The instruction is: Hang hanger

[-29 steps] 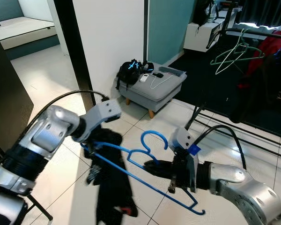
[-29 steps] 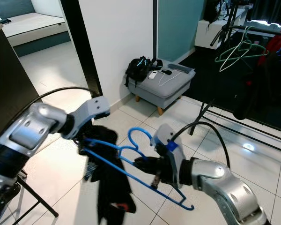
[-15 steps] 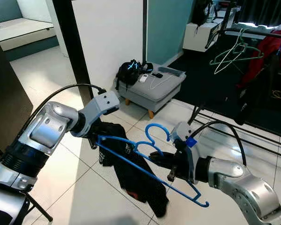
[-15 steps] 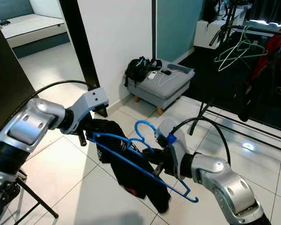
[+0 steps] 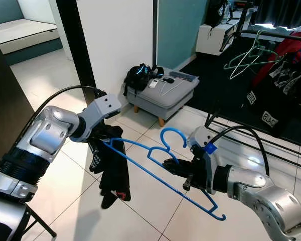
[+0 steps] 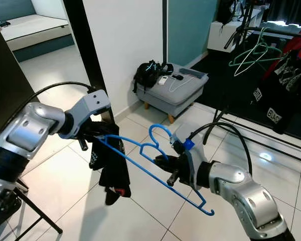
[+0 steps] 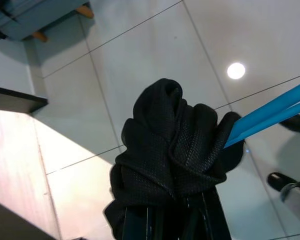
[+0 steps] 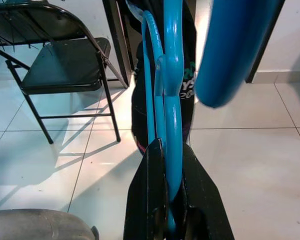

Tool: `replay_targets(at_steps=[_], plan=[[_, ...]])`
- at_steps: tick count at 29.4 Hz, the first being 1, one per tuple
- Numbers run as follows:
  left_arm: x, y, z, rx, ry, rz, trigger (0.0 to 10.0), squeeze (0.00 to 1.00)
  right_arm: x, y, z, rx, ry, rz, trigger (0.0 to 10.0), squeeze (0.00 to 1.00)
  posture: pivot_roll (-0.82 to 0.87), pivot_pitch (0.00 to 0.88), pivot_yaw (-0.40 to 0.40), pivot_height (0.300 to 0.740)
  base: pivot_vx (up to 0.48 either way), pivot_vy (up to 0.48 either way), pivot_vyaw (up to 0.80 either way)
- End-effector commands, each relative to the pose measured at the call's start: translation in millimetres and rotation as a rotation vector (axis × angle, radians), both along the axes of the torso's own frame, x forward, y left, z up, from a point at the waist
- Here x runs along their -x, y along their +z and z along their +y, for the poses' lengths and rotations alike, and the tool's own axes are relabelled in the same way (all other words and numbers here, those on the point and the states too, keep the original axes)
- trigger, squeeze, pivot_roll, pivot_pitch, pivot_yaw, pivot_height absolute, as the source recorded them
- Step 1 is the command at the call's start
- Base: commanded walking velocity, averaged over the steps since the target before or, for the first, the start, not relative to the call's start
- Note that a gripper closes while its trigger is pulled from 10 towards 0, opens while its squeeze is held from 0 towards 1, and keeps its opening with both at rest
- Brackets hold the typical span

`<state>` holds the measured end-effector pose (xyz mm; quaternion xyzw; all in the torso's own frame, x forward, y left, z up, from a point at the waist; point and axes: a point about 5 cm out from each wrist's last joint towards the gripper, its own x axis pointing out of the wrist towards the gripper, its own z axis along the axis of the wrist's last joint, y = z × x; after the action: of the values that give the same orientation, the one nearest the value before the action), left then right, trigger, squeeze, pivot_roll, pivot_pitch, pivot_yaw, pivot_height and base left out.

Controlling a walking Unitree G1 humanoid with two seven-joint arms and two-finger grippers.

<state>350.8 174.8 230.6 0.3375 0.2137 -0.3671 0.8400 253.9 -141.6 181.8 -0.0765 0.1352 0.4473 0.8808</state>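
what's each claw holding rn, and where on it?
Right claw: blue hanger, pinched near its neck below the hook. Left claw: black garment, bunched at the hanger's far end.

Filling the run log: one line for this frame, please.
phase: carrying | right gripper: shut on blue plastic hanger | left gripper: shut on black garment bunched at hanger's end | green hanger on rail: ahead

Both arms reach forward; left end effector [image 5: 101, 142] clamped, right end effector [image 8: 166, 175] clamped
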Motion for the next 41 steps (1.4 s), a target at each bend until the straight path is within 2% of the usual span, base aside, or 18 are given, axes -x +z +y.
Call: replay_targets(at_steps=[1,22,25,29,36,41], plan=[[-2.1,2,9.9,-0.060,0.024,-0.022,10.0,0.00,-0.1,8,-5.6,0.009,-0.017,-0.028,10.0,0.00,-0.02,0.017,0.065,0.740,0.000,0.000,0.00],[-3.3,5,16.4,-0.125,0.004,-0.066,10.0,0.00,-1.7,11,-21.4,0.027,-0.074,-0.025,10.0,0.00,-0.02,0.021,0.063,0.740,0.000,0.000,0.00],[-3.1,1,18.3,-0.135,0.009,-0.059,10.0,0.00,-9.2,17,-29.0,-0.008,-0.149,-0.054,10.0,0.00,-0.02,0.022,0.062,0.740,0.000,0.000,0.00],[-3.9,-2,21.1,-0.147,0.025,-0.057,10.0,0.00,-11.3,20,-31.9,-0.026,-0.173,-0.055,10.0,0.00,-0.02,0.023,0.062,0.740,0.000,0.000,0.00],[-6.1,2,28.9,-0.167,0.058,-0.089,10.0,0.00,-4.1,11,-46.0,0.060,-0.160,0.017,10.0,0.00,-0.02,0.024,0.059,0.740,0.000,0.000,0.00],[-10.4,19,18.8,-0.092,0.049,-0.165,10.0,0.00,10.9,-9,-42.7,0.151,-0.072,0.116,10.0,0.00,-0.02,0.025,0.059,0.740,0.000,0.000,0.00]])
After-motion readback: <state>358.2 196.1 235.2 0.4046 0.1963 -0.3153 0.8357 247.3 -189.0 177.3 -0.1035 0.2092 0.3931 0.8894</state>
